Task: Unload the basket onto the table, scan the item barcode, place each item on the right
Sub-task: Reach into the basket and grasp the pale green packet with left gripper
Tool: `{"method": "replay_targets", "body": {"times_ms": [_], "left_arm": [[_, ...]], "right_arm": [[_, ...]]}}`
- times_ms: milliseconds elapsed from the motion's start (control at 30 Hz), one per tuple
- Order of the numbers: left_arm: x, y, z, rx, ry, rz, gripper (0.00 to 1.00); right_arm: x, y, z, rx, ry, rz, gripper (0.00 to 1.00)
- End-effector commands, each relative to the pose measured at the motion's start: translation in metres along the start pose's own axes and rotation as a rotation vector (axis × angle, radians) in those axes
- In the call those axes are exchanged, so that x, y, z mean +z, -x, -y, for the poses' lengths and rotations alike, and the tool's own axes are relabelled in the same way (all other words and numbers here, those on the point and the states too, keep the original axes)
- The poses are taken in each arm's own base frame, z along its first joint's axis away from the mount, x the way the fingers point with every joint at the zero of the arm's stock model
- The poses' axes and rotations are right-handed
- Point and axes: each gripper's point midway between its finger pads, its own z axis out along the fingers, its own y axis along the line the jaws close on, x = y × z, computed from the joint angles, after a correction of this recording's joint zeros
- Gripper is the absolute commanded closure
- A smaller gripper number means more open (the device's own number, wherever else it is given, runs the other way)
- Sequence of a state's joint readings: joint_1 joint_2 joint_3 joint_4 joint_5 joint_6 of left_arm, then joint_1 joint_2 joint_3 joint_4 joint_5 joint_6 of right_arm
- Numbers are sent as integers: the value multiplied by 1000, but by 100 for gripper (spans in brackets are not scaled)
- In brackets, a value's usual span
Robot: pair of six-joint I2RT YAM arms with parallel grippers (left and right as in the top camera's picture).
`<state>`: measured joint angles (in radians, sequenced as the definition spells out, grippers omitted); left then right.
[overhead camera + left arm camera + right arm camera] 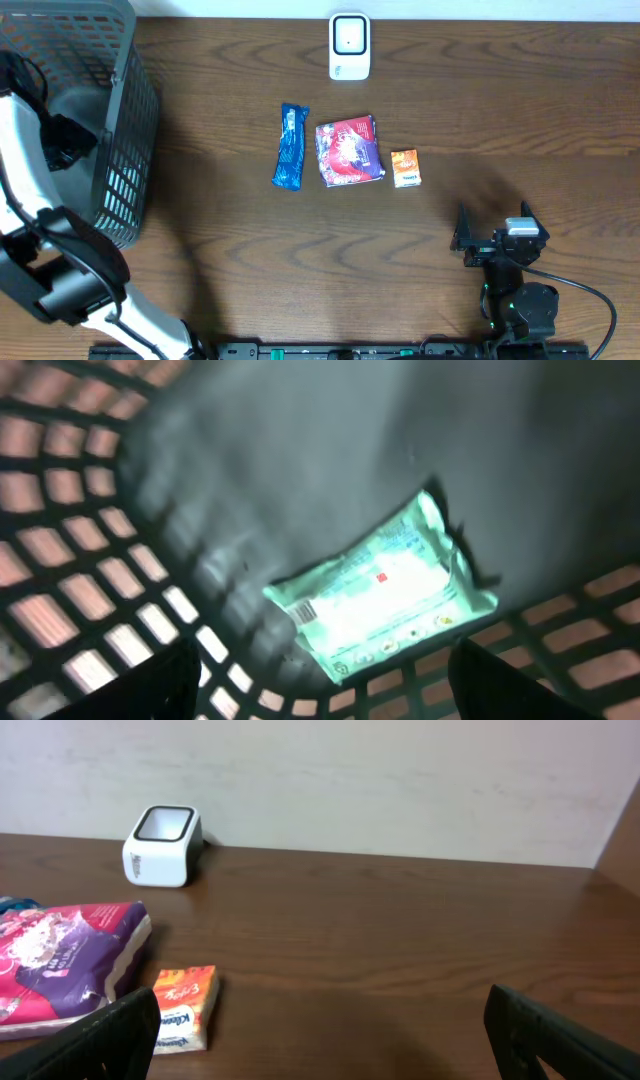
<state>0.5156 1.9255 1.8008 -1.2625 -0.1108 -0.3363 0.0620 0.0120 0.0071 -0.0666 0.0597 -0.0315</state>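
Left fingers (170, 685): standing wide apart at the lower corners of the frame, gripping nothing.
Left gripper (325, 695): hanging inside the basket (130, 150) at upper left, above the pale packet (385, 595) lying on its floor.
Right gripper (492, 215): resting at lower right, jaws spread, empty.
Done: I am judging one packet finished, since it is lying in the basket.
Left: blue packet (290, 147), purple pouch (349, 150) and orange box (405, 167) are waiting at centre, below the scanner (349, 46) at top centre.

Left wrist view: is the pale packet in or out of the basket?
In: the packet lies flat on the basket floor, mesh walls around it.
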Motion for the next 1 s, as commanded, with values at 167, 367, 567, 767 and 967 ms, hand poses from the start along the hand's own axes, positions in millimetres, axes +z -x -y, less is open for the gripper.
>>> {"method": "replay_targets", "body": {"times_ms": [167,367,567,767,967], "left_arm": [[51,-33,9,93,13,-248,22],[72,-39,10,111,36,-310,25],[89,-47,15,129,54,-353,25],[110,-54,17,134,55,-353,26],[115,-56,18,133,53,-350,59]], "right_arm": [[0,0,1,-7,-6,1,1],[0,0,1,-7,-6,1,1],[0,0,1,-7,-6,1,1],[0,0,1,-7,-6,1,1],[0,0,1,-7,-6,1,1]]}}
